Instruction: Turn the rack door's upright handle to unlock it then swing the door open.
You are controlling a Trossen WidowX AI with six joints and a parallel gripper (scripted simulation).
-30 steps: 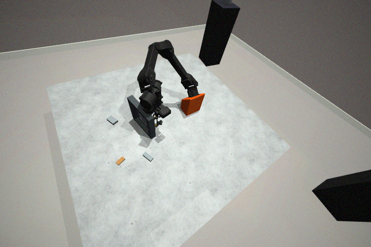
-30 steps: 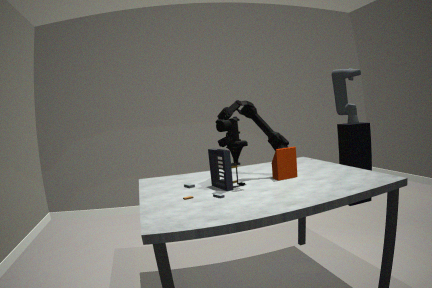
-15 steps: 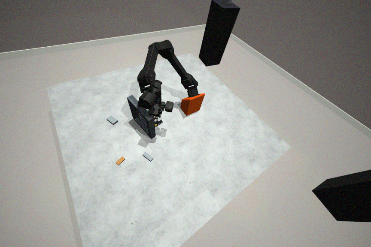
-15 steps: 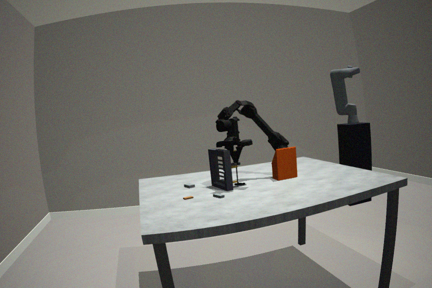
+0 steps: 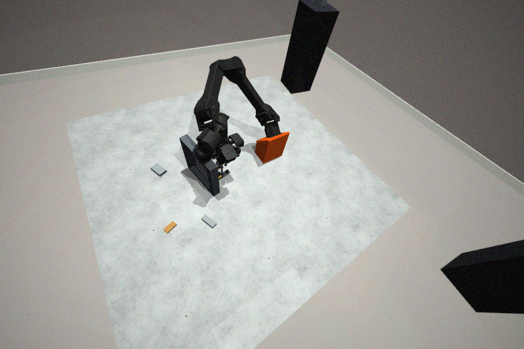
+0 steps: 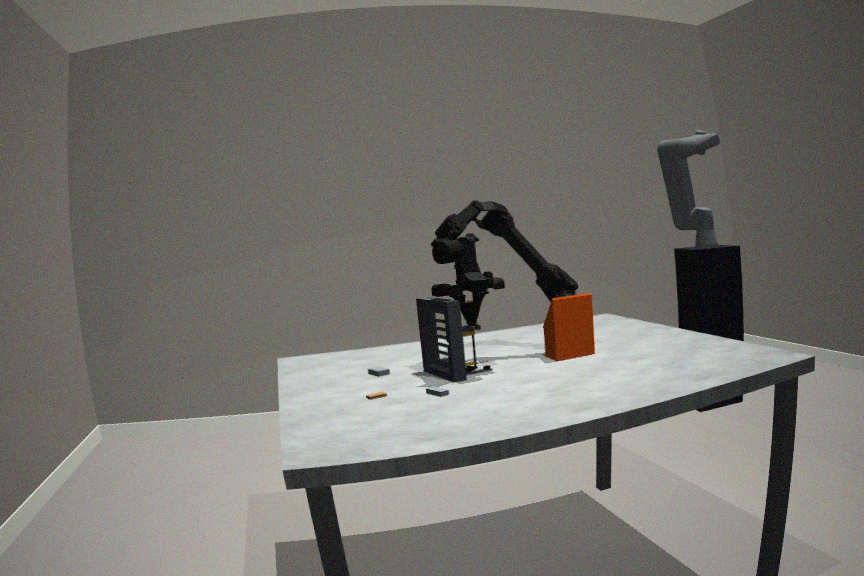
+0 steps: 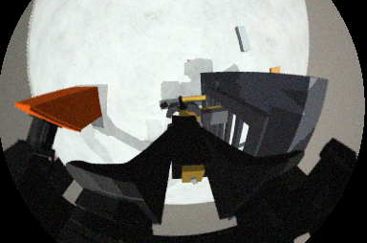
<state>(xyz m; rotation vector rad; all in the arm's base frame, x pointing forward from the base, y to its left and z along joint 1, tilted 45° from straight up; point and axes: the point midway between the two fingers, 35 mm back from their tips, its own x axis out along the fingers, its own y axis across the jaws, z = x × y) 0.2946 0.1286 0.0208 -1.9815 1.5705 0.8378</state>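
The dark slate rack frame (image 5: 214, 180) (image 6: 456, 346) (image 7: 287, 97) stands upright. The slatted door appears to lie within it, with no visible swing away from it. The thin upright handle (image 5: 219, 174) (image 6: 474, 349) (image 7: 193, 173), with yellow parts, stands just off the frame's face on the orange block's side. My gripper (image 5: 221, 165) (image 6: 473, 324) (image 7: 185, 131) points down beside the frame and is shut on the handle's upper part. In the wrist view the frame lies to the right. The fingers hide much of the grip, and the handle's exact turn is unclear.
An orange block (image 5: 273, 148) (image 6: 572, 327) (image 7: 72, 106) stands by the arm's base. Two grey tiles (image 5: 158, 168) (image 5: 208, 220) (image 6: 378, 371) (image 6: 437, 391) and an orange tile (image 5: 170, 226) (image 6: 376, 395) (image 7: 274, 70) lie on the table beyond the frame.
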